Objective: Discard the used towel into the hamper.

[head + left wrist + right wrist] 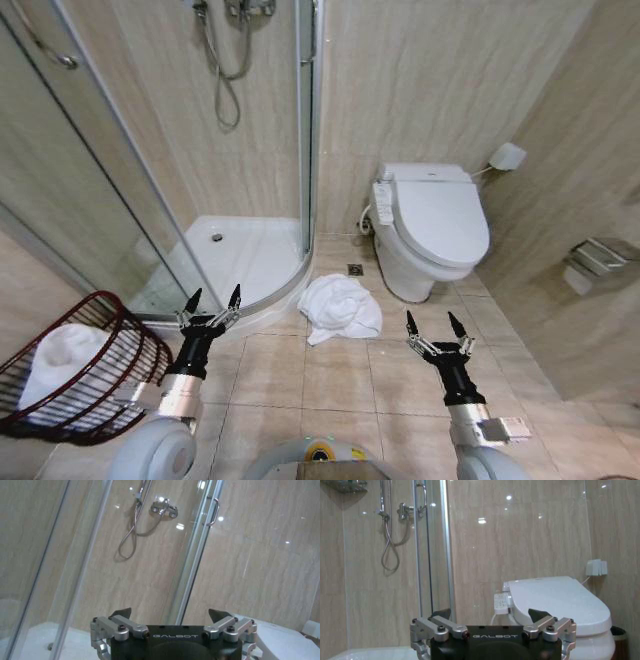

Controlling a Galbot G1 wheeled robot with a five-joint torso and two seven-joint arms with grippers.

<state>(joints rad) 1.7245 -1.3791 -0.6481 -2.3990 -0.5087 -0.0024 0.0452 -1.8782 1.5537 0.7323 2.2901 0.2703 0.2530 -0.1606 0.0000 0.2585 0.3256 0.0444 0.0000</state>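
A crumpled white towel lies on the tiled floor between the shower base and the toilet. The hamper, a dark reddish-brown wire basket, stands tilted at the lower left with another white towel inside it. My left gripper is held up open, to the right of the hamper and left of the floor towel. Right of that towel and nearer to me, my right gripper is open as well. Both grippers hold nothing between their fingers.
A curved glass shower enclosure with a white tray fills the left. A white toilet stands at the right, against the back wall. A metal paper holder is fixed to the right wall. Bare tile floor lies before me.
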